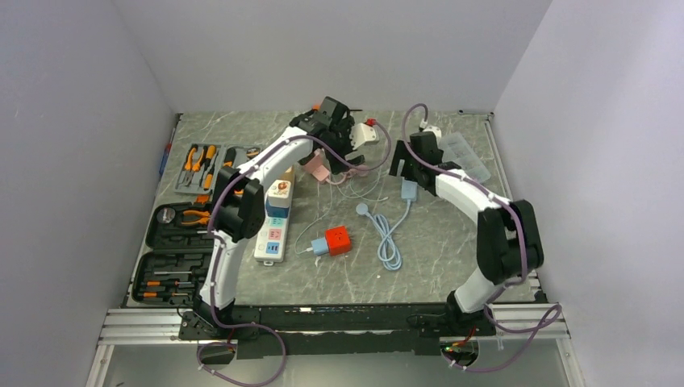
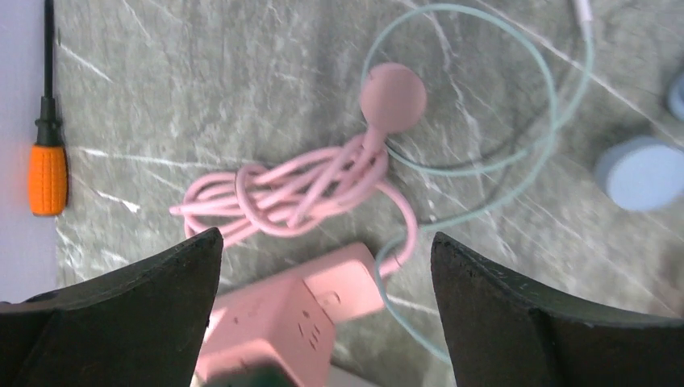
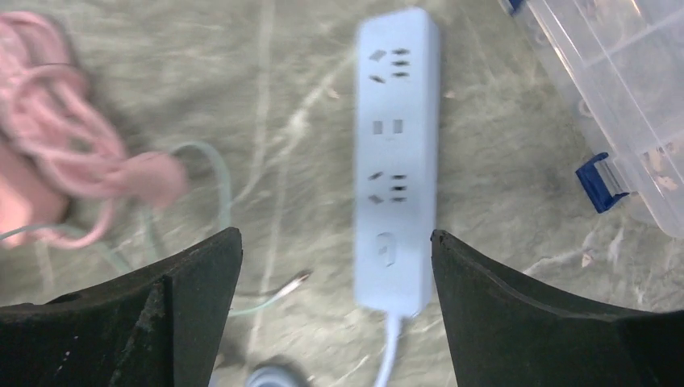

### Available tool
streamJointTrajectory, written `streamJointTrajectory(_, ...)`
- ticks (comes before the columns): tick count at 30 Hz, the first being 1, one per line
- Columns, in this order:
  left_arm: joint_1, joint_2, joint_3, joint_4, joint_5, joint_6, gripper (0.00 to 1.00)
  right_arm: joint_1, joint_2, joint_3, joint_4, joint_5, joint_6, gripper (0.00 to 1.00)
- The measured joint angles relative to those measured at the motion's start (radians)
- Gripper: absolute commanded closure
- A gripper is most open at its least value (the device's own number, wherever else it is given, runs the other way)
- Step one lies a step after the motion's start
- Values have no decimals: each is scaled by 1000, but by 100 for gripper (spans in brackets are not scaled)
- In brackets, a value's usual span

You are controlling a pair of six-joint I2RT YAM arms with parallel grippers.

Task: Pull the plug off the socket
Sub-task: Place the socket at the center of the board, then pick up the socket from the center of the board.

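Observation:
A pale blue power strip [image 3: 395, 161] lies flat on the table, and all its sockets show bare. The round pink plug [image 2: 393, 97] rests loose on the table at the end of its bundled pink cord [image 2: 290, 189], apart from the blue strip [image 1: 409, 190]. Its pink socket block [image 2: 298, 310] lies just below my left gripper [image 2: 327, 238], which hangs open and holds nothing. My right gripper [image 3: 335, 238] is open too, above the blue strip's cord end, gripping nothing. The pink plug [image 3: 153, 179] shows blurred at the left of the right wrist view.
A clear plastic box [image 1: 468, 153] stands at the back right. A red cube socket [image 1: 337, 239], a white multi-colour strip [image 1: 274, 226] and a coiled blue cable [image 1: 387, 234] lie mid-table. Tool cases [image 1: 173, 250] line the left edge. An orange screwdriver [image 2: 47, 169] lies beside the wall.

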Motion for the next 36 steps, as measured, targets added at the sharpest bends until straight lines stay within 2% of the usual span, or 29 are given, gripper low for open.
streamJointTrajectory(7, 0, -171, 37, -253, -25, -78, 1, 247, -253, -69, -11, 134, -16, 13)
streamJointTrajectory(10, 3, -277, 51, -356, -35, -112, 1, 367, -351, -142, -15, 140, -29, 15)
streamJointTrajectory(13, 24, -436, -30, -433, -12, -153, 1, 476, -428, -212, -14, 111, -52, 17)
streamJointTrajectory(15, 55, -564, -150, -468, 17, -175, 1, 531, -440, -237, -14, 86, -67, 18)
streamJointTrajectory(20, 106, -789, -449, -545, 43, -201, 1, 617, -398, -256, -11, 60, -87, 18)
streamJointTrajectory(25, 101, -883, -668, -590, 48, -224, 1, 665, -286, -225, 6, 62, -110, 15)
streamJointTrajectory(31, 103, -972, -709, -607, 48, -234, 0, 653, -111, -85, 45, 76, -119, 14)
streamJointTrajectory(36, 104, -990, -690, -618, 48, -230, 1, 534, -14, 4, 109, 3, -85, 17)
